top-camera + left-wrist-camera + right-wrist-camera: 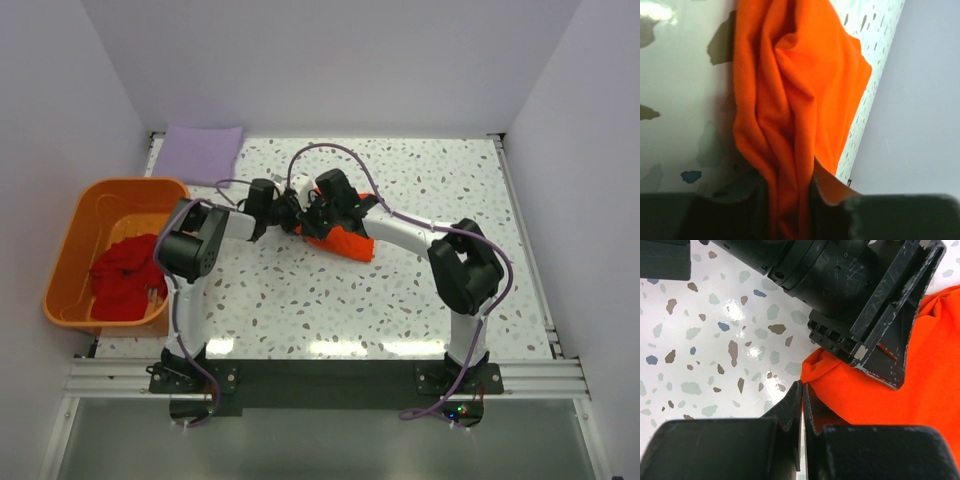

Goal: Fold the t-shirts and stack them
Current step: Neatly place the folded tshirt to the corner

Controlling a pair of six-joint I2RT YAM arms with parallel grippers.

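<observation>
The orange t-shirt lay folded near the middle of the surface. Seen from above, its long axis ran from about 10 o'clock to 4 o'clock. Both claws met at its 10 o'clock end, so the cloth trailed away from them toward 4 o'clock. The left claw was gripping the shirt: in its own wrist view a gathered rope of orange cloth passed between its two fingers. The right claw was closed, with its tips together at the shirt's edge and just beside the left claw; the edge was pinched between them. By this reading both arms had a hold, and the next move would be for the right claw to let go and the left arm to carry the folded shirt to the lavender one. The red t-shirt sat crumpled in the tub at 9 o'clock, and the lavender t-shirt lay folded flat at 11 o'clock.
</observation>
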